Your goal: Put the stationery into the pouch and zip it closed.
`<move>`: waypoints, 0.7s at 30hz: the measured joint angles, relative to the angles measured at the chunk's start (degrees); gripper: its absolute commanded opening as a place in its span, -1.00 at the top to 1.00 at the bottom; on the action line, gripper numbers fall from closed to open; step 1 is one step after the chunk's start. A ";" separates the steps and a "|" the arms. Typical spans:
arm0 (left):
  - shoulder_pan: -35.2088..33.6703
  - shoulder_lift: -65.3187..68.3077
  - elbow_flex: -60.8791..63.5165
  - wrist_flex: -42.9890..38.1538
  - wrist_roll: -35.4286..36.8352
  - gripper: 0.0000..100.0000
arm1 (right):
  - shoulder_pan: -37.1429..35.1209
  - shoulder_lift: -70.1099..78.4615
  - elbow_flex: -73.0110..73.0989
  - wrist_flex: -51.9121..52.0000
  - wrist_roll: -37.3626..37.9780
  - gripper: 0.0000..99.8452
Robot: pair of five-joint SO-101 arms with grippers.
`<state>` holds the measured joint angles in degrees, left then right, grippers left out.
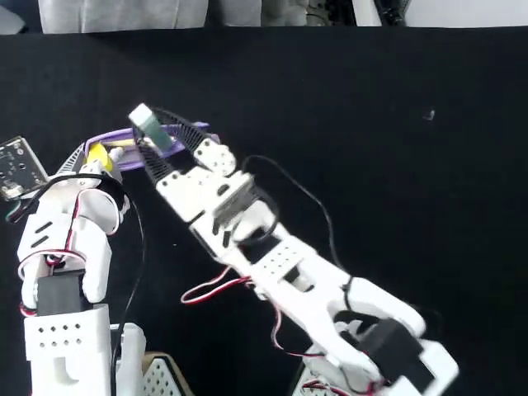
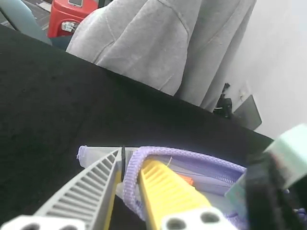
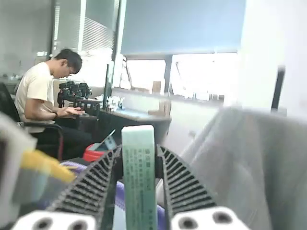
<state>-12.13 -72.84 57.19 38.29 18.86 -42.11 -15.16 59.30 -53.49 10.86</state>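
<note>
A purple pouch [image 1: 106,137] lies at the table's far left with its mouth open. My left gripper [image 1: 102,157], with one grey and one yellow finger, is shut on the pouch's zipper rim [image 2: 130,173]. Something orange [image 2: 187,180] shows inside the pouch [image 2: 201,160]. My right gripper [image 1: 153,137] reaches in from the lower right and is shut on a pale green eraser [image 1: 149,124], held tilted just above the pouch's mouth. In the right wrist view the eraser [image 3: 139,177] stands upright between the black fingers [image 3: 93,184]. The left wrist view shows the eraser [image 2: 288,158] close beside the opening.
The black table [image 1: 371,115] stretches wide to the right and back. A small circuit board [image 1: 18,165] sits at the left edge beside the left arm. A grey cloth hangs behind the table's far edge.
</note>
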 measured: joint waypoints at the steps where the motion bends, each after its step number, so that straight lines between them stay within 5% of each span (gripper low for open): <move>1: -0.35 0.00 0.00 0.00 0.09 0.94 | -0.62 1.49 0.00 -1.85 2.64 0.98; 9: -0.26 0.00 0.09 0.00 0.53 0.94 | -2.11 12.57 0.18 -14.86 13.98 0.94; 15: -0.26 0.00 0.09 0.00 0.53 0.94 | -2.20 17.58 0.09 -21.63 14.95 0.54; 21: -0.26 0.00 0.18 0.00 0.53 0.94 | -2.20 19.60 0.09 -24.79 14.95 0.72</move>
<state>-12.40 -72.84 57.36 38.29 19.38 -44.31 4.44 59.38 -78.29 25.80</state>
